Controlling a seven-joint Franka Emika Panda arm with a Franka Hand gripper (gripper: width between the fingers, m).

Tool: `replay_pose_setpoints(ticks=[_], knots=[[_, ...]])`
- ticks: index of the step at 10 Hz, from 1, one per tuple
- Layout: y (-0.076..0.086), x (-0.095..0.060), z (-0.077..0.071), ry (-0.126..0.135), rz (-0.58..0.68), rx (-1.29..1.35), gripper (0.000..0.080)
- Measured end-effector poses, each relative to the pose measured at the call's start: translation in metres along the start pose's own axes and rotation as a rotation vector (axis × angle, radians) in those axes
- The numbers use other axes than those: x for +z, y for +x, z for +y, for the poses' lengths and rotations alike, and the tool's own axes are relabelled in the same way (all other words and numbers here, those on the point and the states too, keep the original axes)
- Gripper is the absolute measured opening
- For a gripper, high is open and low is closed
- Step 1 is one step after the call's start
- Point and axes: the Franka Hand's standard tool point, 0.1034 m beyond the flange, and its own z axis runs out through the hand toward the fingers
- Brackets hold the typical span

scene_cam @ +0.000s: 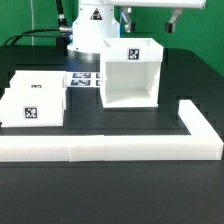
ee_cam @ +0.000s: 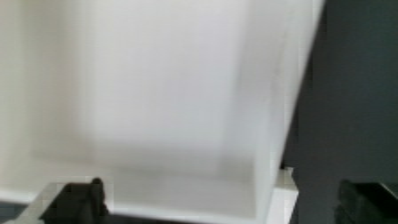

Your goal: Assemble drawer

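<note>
The white drawer housing stands upright in the middle of the table, open side toward the camera, with a black-and-white tag on its top. Two shallow tagged trays, one behind the other, lie to the exterior view's left of it. My gripper hangs above the housing's far right corner, mostly cut off by the frame's top edge. In the wrist view the gripper is open and empty. Its dark fingertips stand wide apart, and a white wall of the housing fills the view between them.
A long low white L-shaped border wall runs along the front and up the exterior view's right side. The marker board lies flat behind the housing's left side. The arm's white base stands at the back.
</note>
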Motion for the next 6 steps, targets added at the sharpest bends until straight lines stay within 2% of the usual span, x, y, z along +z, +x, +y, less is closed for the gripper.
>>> replay_pose_setpoints(ticks=[1,3,4,5,6], knots=[[-0.007,0.005,-0.004,0.003,-0.002,0.0,0.065],[-0.004,0.003,-0.002,0.003,0.002,0.002,0.065],[-0.004,0.005,-0.001,0.013,-0.003,-0.019,0.065],[-0.003,0.01,0.0,0.061,-0.012,-0.03,0.065],[-0.009,0.017,-0.002,0.077,-0.011,-0.025,0.065]])
